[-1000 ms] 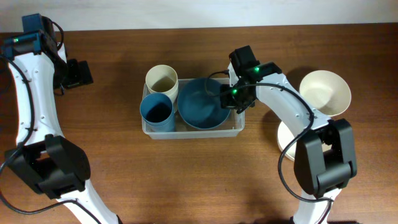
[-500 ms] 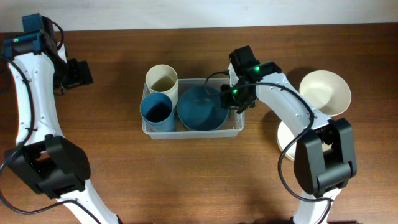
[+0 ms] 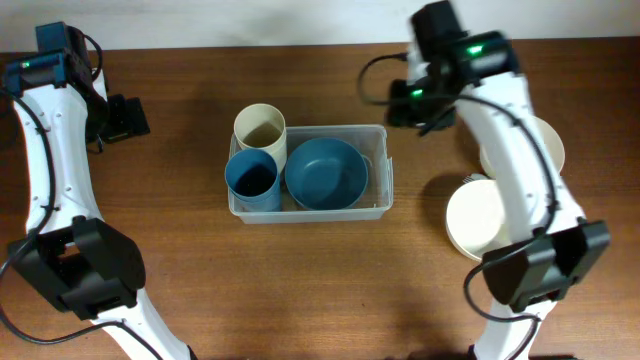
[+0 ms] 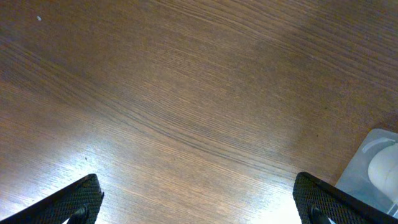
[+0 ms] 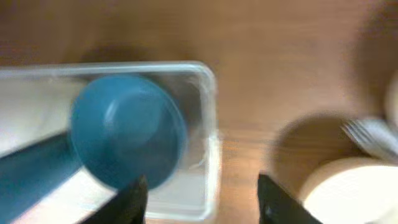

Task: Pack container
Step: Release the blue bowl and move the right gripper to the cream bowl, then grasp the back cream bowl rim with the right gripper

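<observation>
The clear container (image 3: 384, 134) sits mid-table and holds a blue bowl (image 3: 325, 172), a blue cup (image 3: 251, 178) and a cream cup (image 3: 260, 128). My right gripper (image 3: 408, 100) hovers behind the bin's right end, clear of it. Its wrist view is blurred, showing the right gripper (image 5: 202, 202) open with nothing between its fingers, above the bin's right rim (image 5: 210, 118) and beside the blue bowl (image 5: 127, 130). Far left, my left gripper (image 3: 130, 118) is off the bin. The left wrist view shows the left gripper (image 4: 202, 205) open over bare wood, with a container corner (image 4: 373, 168) at the right edge.
A cream bowl (image 3: 530, 150) stands at the right, partly behind my right arm. A second cream bowl (image 3: 478, 222) sits nearer the front right, also seen as the cream bowl (image 5: 348, 186) in the right wrist view. A pale fork (image 5: 370, 137) lies near it.
My right gripper has opened and let go of the blue bowl, which now rests in the bin. The arm has lifted and swung back and right. The left arm is unchanged.
</observation>
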`<state>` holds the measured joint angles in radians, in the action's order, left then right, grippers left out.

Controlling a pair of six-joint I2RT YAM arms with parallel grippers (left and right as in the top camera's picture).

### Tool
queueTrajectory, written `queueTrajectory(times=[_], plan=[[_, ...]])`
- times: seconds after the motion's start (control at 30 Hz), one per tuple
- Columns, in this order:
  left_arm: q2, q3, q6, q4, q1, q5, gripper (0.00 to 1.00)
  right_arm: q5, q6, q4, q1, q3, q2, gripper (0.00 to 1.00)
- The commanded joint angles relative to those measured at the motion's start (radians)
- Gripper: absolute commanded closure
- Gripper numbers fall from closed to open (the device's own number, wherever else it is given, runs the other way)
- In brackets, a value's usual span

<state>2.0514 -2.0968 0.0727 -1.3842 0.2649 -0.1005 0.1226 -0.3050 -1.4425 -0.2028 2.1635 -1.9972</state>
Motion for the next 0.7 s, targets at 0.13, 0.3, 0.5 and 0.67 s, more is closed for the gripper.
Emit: queueTrajectory(times=[0.13,0.3,0.5,0.67], plan=[[-0.002,-0.016,0.01,0.001,0.002,0.01,0.0,-0.056,-0.037,-0.09,0.338,0.031,0.003,0.44],[-0.002,-0.016,0.01,0.001,0.002,0.01,0.0,-0.061,-0.037,-0.071,0.517,-0.047,-0.002,0.44],[-0.002,-0.016,0.01,0.001,0.002,0.01,0.0,-0.061,-0.037,0.026,0.632,-0.226,-0.003,0.44],[-0.002,-0.016,0.01,0.001,0.002,0.01,0.0,-0.06,-0.056,0.144,0.685,-0.359,-0.003,0.44]])
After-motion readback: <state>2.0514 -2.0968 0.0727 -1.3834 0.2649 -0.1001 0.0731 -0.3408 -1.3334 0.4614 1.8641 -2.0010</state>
